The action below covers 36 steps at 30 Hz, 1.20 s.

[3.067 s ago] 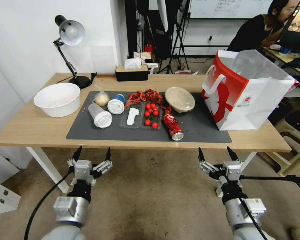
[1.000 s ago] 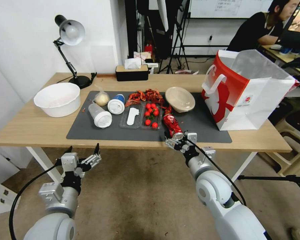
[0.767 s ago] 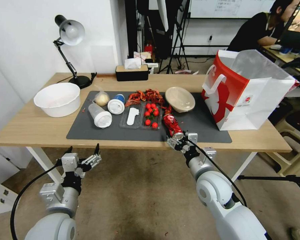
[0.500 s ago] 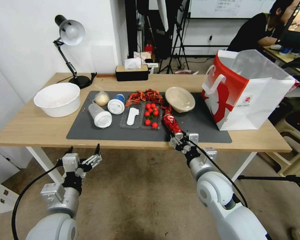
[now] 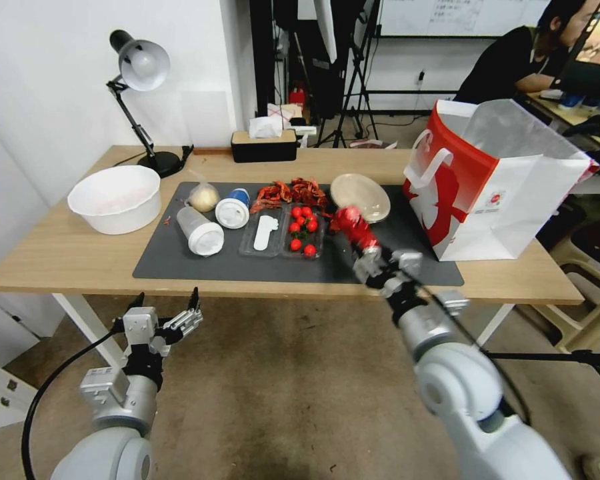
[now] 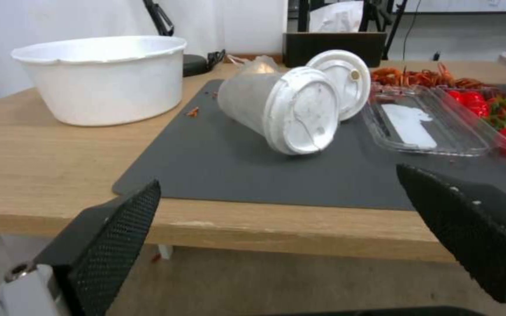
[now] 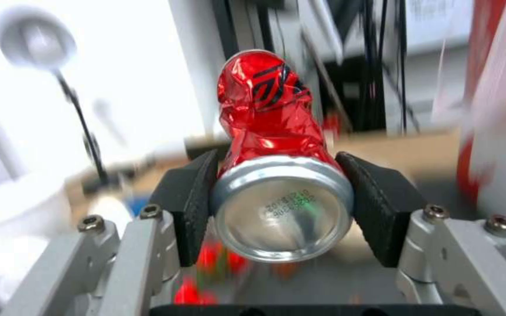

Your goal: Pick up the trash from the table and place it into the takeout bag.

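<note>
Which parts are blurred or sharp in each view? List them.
Right wrist view: crushed red can sharp between the right hand's pads, everything behind streaked with motion blur. Head view: right hand and can smeared, table crisp. Left wrist view: clear cup's white lid sharp, left hand's near pads soft.

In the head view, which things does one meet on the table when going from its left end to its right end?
Large white bowl → clear cup with white lid → blue-white cup → tray of cherry tomatoes → crushed red can, held up by the right gripper → takeout bag.
</note>
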Available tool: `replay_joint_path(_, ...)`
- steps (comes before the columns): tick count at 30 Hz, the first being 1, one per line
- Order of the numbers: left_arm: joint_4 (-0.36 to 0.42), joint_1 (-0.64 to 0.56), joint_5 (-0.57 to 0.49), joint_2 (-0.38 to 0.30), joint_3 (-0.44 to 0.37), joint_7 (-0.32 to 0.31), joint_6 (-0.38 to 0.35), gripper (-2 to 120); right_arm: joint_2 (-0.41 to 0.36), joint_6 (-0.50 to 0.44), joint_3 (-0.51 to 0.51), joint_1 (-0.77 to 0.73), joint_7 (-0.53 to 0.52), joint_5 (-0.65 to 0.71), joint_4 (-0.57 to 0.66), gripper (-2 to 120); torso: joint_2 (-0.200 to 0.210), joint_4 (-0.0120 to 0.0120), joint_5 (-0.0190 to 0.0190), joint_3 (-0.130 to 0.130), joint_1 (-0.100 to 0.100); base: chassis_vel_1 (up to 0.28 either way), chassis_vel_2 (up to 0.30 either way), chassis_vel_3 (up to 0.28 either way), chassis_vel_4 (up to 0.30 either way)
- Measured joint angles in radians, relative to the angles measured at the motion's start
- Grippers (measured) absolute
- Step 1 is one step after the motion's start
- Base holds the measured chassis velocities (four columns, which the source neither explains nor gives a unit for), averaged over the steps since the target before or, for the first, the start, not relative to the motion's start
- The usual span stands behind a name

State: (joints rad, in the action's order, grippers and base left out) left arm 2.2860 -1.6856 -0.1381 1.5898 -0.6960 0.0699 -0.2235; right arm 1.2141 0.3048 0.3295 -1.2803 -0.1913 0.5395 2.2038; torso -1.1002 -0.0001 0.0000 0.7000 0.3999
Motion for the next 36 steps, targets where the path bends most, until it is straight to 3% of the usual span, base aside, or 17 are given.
replay_joint_path(3,-0.008,0.003,0.006,0.001,0.011,0.001,0.007,100,-0.063,-0.075,0.095,0.072,0.033,0.095,0.059,50,0.000,0.0000,0.0001,0.000,0.000,0.000,0.000,0.000,0.000)
replay_joint_path(7,-0.011,0.000,0.010,0.001,0.014,0.002,0.017,100,-0.119,-0.141,0.168,0.190,0.021,0.163,0.013,50,0.000,0.0002,0.0004,0.000,0.000,0.000,0.000,0.000,0.000)
replay_joint_path(12,-0.011,-0.006,0.013,0.001,0.014,0.004,0.024,100,-0.165,-0.147,0.202,0.285,-0.028,0.229,-0.036,50,0.000,0.0002,0.0002,0.000,0.000,0.000,0.000,0.000,0.000)
replay_joint_path(20,-0.009,-0.019,0.027,0.007,0.015,0.008,0.049,100,-0.255,-0.022,0.190,0.496,-0.316,0.354,-0.208,50,0.000,0.0003,0.0002,0.000,0.000,0.000,0.000,0.000,0.000)
replay_joint_path(24,-0.007,-0.020,0.033,0.010,0.015,0.009,0.054,100,-0.261,0.050,0.184,0.532,-0.388,0.377,-0.252,50,0.000,0.0001,0.0002,0.000,0.000,0.000,0.000,0.000,0.000)
replay_joint_path(32,-0.003,-0.021,0.035,0.012,0.013,0.010,0.055,100,-0.257,0.127,0.182,0.548,-0.438,0.382,-0.275,50,0.000,0.0001,0.0001,0.000,0.000,0.000,0.000,0.000,0.000)
replay_joint_path(36,-0.002,-0.022,0.037,0.013,0.012,0.010,0.055,100,-0.254,0.137,0.183,0.548,-0.441,0.382,-0.275,60,0.000,0.0001,0.0000,0.000,0.000,0.000,0.000,0.000,0.000)
